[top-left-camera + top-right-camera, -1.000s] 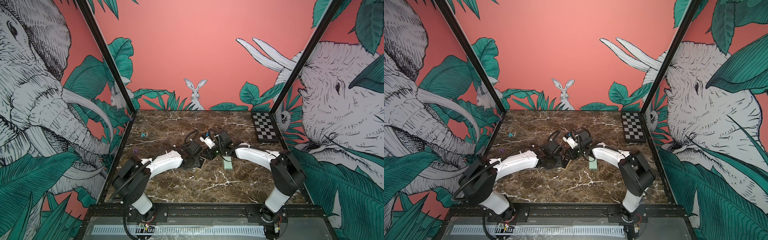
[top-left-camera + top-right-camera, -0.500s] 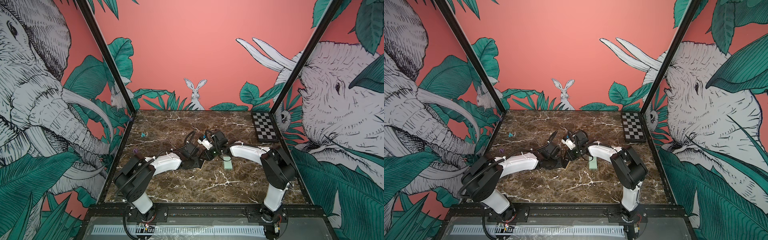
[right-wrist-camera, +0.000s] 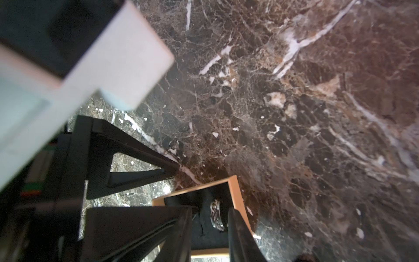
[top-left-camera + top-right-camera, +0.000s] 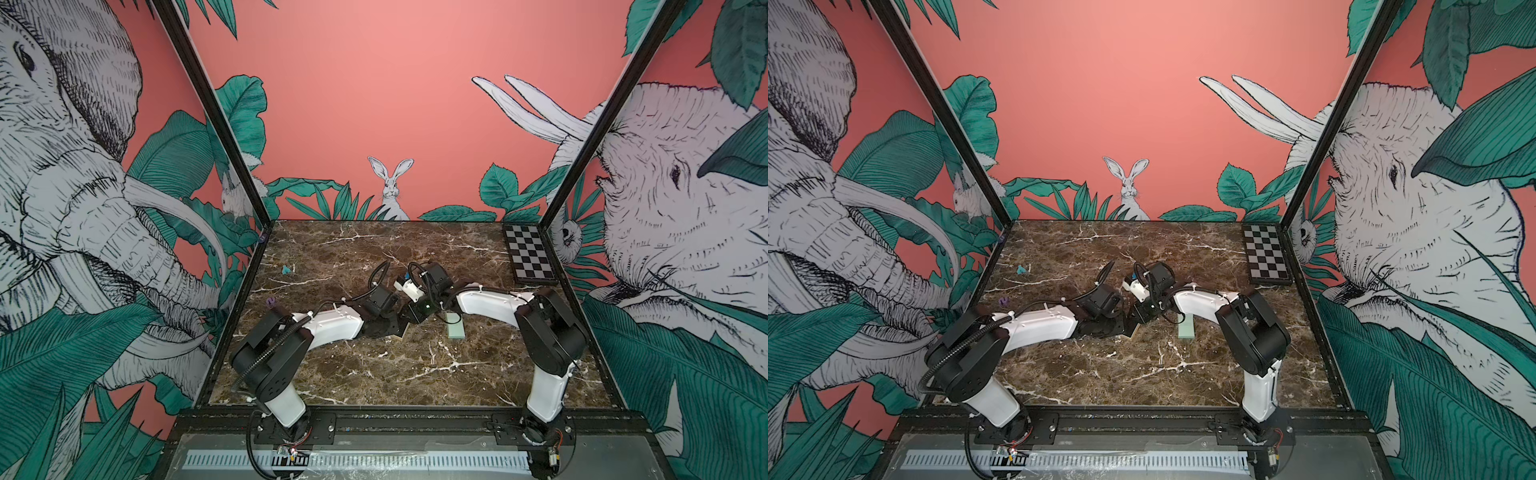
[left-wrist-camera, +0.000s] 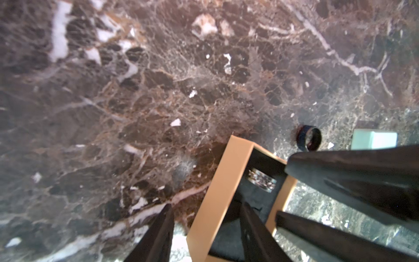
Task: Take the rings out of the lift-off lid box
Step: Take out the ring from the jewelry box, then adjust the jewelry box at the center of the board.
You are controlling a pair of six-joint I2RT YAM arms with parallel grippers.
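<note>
Closest to me, my left gripper [image 5: 206, 205] sits astride one long wall of the lift-off lid box [image 5: 223, 181], with one finger outside the cream wall and one on the black lining. Its jaws are apart, and a sliver of table shows between the outer finger and the wall, so it has hold of nothing. I read it as a brace for the base.

Just past it, my right gripper [image 3: 212, 209] reaches down into the same open base from the other side. Its jaws are partly open, one on each side of the patterned ring [image 3: 218, 214], which stands on edge in the lining near the end of the box away from the left wrist. I can't tell whether the pads touch it. This is the arm for the pick. The ring lies directly between its fingertips, so I judge the move to be a close and a straight lift.

Past the box, the dark ring [image 5: 308, 141] rests on the marble table [image 4: 374, 374], already out. The mint lid [image 4: 454, 330] lies near it, off the base. Far back on the right lies the checkerboard [image 4: 530, 259].
</note>
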